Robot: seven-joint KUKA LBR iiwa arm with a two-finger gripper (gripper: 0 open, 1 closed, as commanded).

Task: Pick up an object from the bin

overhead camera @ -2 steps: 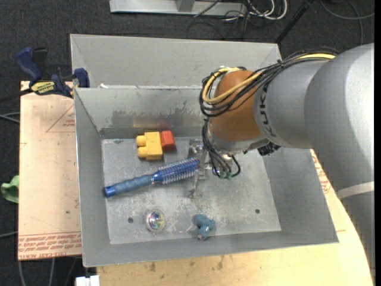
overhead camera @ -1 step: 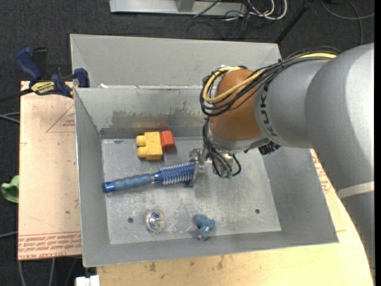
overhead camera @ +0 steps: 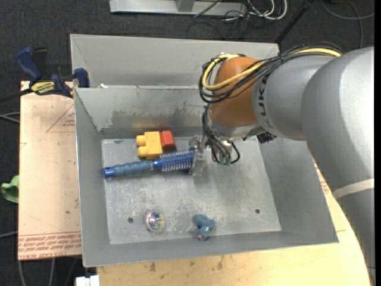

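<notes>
Contents of the grey metal bin (overhead camera: 238,198), listed for you from the near edge to the far wall.

1. Small clear, shiny ball (overhead camera: 156,220). You find it on the floor close to the near wall, left of centre, standing alone.
2. Small blue-grey lump (overhead camera: 203,226), perhaps a figure; its exact kind you cannot tell. It lies near the same wall, to the right of the ball and apart from it.
3. Bare floor. A wide stretch separates items 1 and 2 from everything behind them.
4. Blue brush (overhead camera: 152,165). It lies flat and nearly crosswise, with its smooth handle pointing left and its ribbed bristle head pointing right and slightly toward the far wall.
5. Claw (overhead camera: 197,157). You see it down at floor level, right at the tip of the brush's bristle head, touching it or just beside it. Whether the claw is apart, together or clamped on the brush, you cannot tell. The brush is the thing nearest it.
6. Yellow toy brick (overhead camera: 149,145), with a red brick (overhead camera: 167,139) touching its right side. Both sit just behind the brush, near the foot of the far wall.
7. Orange cover (overhead camera: 235,100) on the wrist above the claw, looped with yellow and black cables (overhead camera: 208,76). The grey arm enters from the right.
</notes>
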